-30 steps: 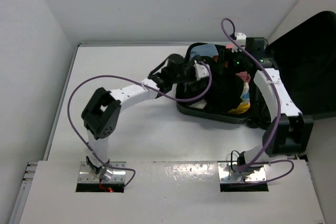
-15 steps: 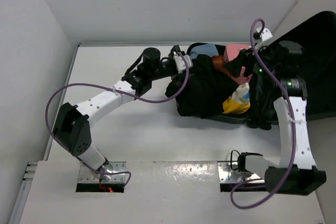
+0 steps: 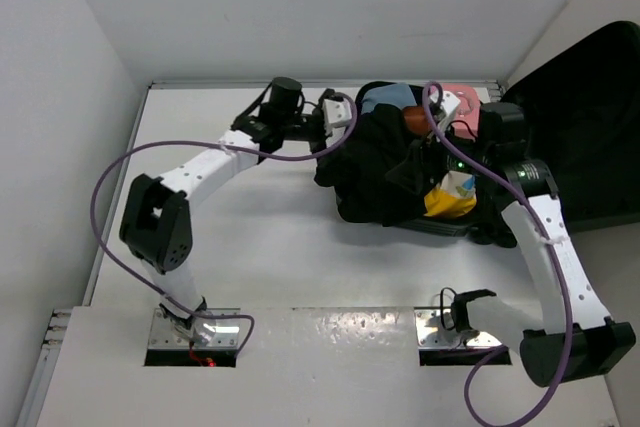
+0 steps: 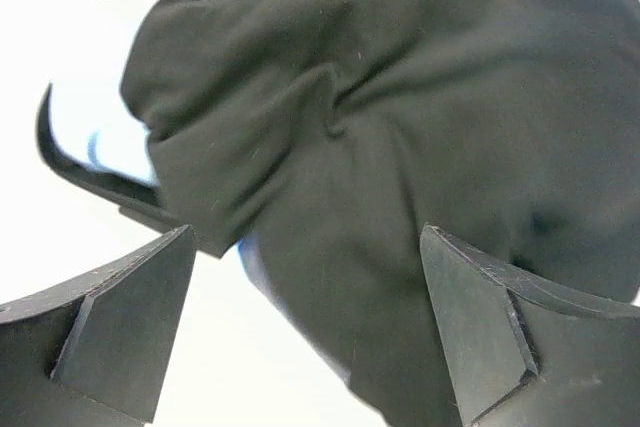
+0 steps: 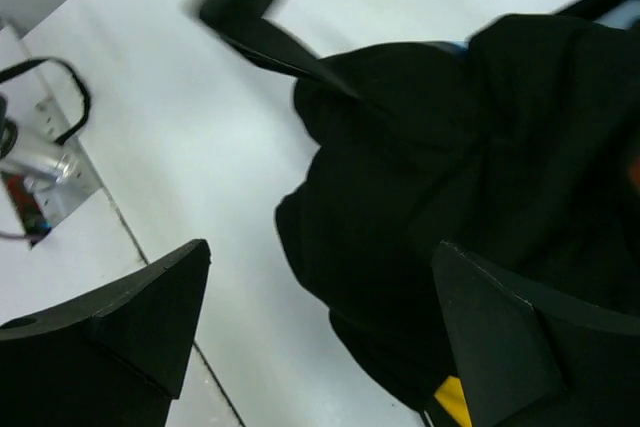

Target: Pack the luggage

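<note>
The luggage lies open at the right of the table, its lid (image 3: 585, 117) leaning back and its base rim (image 3: 400, 223) toward the middle. A black garment (image 3: 375, 167) is heaped over the contents and spills over the base's left edge. My left gripper (image 3: 347, 115) is open at the garment's upper left, the cloth (image 4: 400, 97) just ahead of the jaws (image 4: 305, 247). My right gripper (image 3: 408, 173) is open and empty above the garment (image 5: 480, 147), its jaws (image 5: 322, 252) holding nothing.
A pink case (image 3: 462, 97) and a light blue item (image 3: 385, 99) sit at the base's far edge. A yellow and white item (image 3: 450, 197) shows at the near right. The luggage rim (image 4: 90, 182) curves along the near side of the garment. White walls enclose the table.
My right gripper has swung from beside the pink case down and left over the garment. My left gripper has drawn back to the suitcase's left edge. The garment now spreads wider.
</note>
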